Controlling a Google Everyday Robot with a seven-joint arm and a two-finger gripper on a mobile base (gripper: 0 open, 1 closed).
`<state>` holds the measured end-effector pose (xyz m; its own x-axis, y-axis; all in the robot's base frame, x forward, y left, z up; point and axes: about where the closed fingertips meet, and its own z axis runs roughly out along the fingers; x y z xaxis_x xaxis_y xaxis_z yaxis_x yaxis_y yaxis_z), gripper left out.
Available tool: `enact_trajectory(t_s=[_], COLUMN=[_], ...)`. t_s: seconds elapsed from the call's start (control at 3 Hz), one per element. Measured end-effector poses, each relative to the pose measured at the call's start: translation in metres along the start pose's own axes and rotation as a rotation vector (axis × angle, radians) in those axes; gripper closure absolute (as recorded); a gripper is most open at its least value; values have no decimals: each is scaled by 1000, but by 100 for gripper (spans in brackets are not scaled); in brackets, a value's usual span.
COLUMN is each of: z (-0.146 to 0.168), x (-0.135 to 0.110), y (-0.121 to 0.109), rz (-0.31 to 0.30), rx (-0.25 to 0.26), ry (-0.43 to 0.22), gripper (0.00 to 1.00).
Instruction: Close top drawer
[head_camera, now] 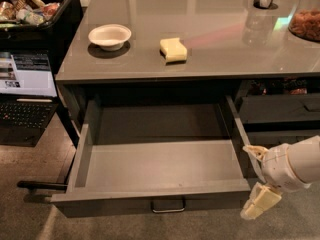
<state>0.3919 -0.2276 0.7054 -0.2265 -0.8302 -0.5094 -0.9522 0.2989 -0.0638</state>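
The top drawer [160, 166] is a wide, deep dark grey drawer pulled far out from under the counter; it is empty inside. Its flat front panel carries a small metal bail handle [168, 206] at the centre, near the bottom of the view. My gripper [256, 179] is at the lower right, just past the drawer's front right corner, with cream fingers [260, 202] spread apart and holding nothing. It is close to the corner; I cannot tell if it touches.
On the grey counter [200, 64] are a white bowl [109, 36], a yellow sponge [173, 49] and a jar of snacks [305, 19]. Narrower grey drawers [280, 109] are at the right. A laptop [25, 91] and a black bin of snacks [30, 6] stand at left.
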Motion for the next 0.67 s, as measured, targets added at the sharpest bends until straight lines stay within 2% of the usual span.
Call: enact_trajectory(t_s=[0.67], z=[44], x=[12], y=[-26], rz=[19], rx=[76], ry=[2], gripper=[0])
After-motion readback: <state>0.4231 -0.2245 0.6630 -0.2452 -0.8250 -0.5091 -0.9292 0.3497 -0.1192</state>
